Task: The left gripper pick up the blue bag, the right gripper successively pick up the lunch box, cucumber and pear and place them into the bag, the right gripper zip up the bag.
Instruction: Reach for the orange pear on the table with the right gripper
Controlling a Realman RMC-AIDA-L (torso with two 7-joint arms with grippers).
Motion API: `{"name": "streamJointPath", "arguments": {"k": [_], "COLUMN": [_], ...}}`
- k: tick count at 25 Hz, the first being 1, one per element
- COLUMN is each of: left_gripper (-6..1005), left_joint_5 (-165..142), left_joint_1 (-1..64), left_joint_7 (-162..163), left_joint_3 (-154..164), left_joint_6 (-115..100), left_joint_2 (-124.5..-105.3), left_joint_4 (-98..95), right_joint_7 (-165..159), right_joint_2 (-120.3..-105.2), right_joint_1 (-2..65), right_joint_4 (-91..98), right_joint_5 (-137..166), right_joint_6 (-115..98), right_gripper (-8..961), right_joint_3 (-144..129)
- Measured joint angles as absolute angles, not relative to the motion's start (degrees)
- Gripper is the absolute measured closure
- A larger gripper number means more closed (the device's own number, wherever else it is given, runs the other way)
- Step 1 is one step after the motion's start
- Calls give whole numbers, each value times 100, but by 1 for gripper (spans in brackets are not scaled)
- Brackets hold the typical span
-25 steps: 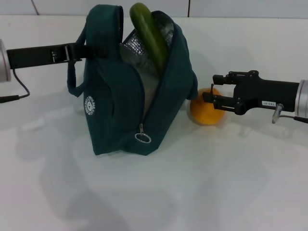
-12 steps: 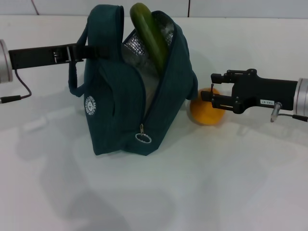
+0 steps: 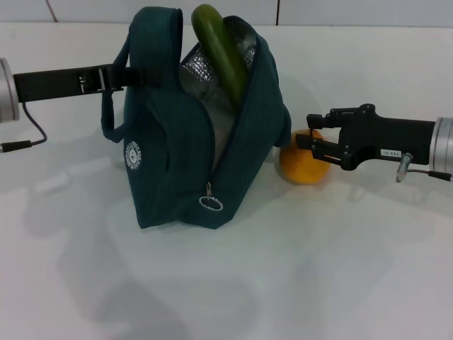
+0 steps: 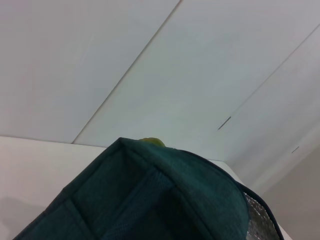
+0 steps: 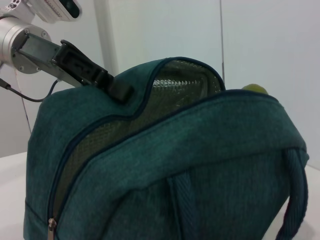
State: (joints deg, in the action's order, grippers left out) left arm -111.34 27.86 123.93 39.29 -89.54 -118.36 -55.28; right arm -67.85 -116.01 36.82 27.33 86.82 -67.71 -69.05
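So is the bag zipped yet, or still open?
Still open. The blue bag gapes at the top, silver lining showing, the cucumber sticking out, and the ring zip pull sits low at the front end.

Lunch box hidden from us, cucumber [image 3: 221,55] lower half sunk in the blue bag [image 3: 191,142], pear [image 3: 303,163] partly behind right gripper [image 3: 312,137] fingertips, left gripper [image 3: 134,76] fingertips pinching the bag's side

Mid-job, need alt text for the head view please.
A dark teal fabric lunch bag stands unzipped with a long green cucumber sticking out, the left gripper at its handle side. The right gripper reaches around an orange-yellow pear beside it.
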Motion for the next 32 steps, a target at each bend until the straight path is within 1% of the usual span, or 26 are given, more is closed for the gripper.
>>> {"name": "streamJointPath", "arguments": {"k": [8,13,19,32], "left_gripper": [956,956,956,955], "left_joint_5": [-11134,-11134,-11134,-11135], "left_joint_1": [2786,2786,2786,2768], "left_joint_7": [12393,12393,12393,12393], "left_joint_3": [3928,3929,3929,3929], "left_joint_6": [-8956,-8956,-8956,-8981], "left_joint_2": [-11838,-11839,-11844,-11856], "left_joint_4": [-5528,-5528,-5528,-5528], "right_joint_7": [-6692,-6643,-6643,-6644], "right_joint_2": [-11602,-11609,-11608,-11578], "right_joint_1": [3692,3669,3613,3440], "right_joint_4": [2747,2747,2744,2811], "right_joint_5": [8663,8655,8525,8248], "right_joint_6": [-6782,-6767,-6761,-6796], "right_gripper": [604,696,743,900], "right_joint_3": [-7004,-6990,-6962,-6934]}}
